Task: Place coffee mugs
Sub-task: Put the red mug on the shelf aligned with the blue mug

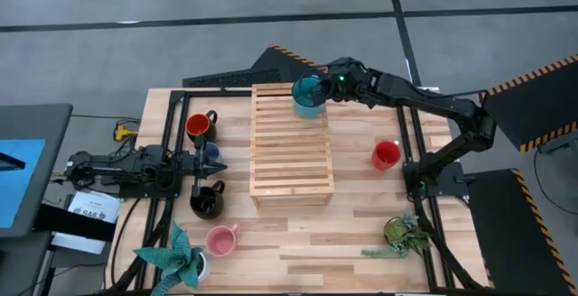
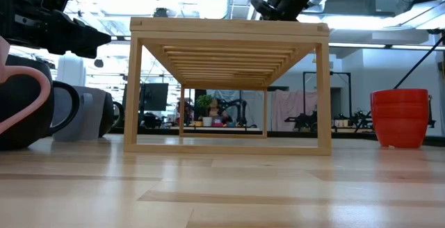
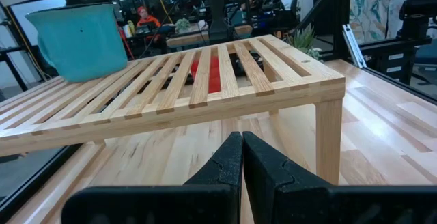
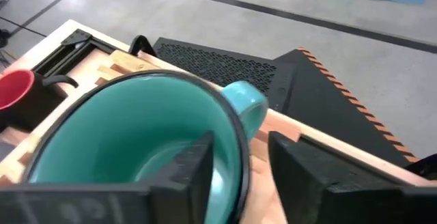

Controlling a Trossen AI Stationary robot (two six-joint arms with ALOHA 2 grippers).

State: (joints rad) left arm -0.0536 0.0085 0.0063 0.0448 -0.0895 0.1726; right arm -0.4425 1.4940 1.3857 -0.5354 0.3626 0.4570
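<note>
Where your pale wooden bench [image 1: 361, 215] fills mid-frame, a slatted wooden rack [image 1: 291, 143] stands at its centre, grey floor around it. Your right gripper [image 4: 239, 166] is opening its jaws around the teal mug [image 1: 308, 97] rim at the rack's upper right corner. Your left gripper [image 3: 242, 157], jaws closed and empty, waits mid-left. The red mug [image 1: 386, 154] sits right of centre.

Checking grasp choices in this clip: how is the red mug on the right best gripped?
Grip the red mug by its rim wall from straight above, one finger inside and one outside. It stands upright and open-topped on bare table with space around it, the way the right gripper held the teal mug.
</note>
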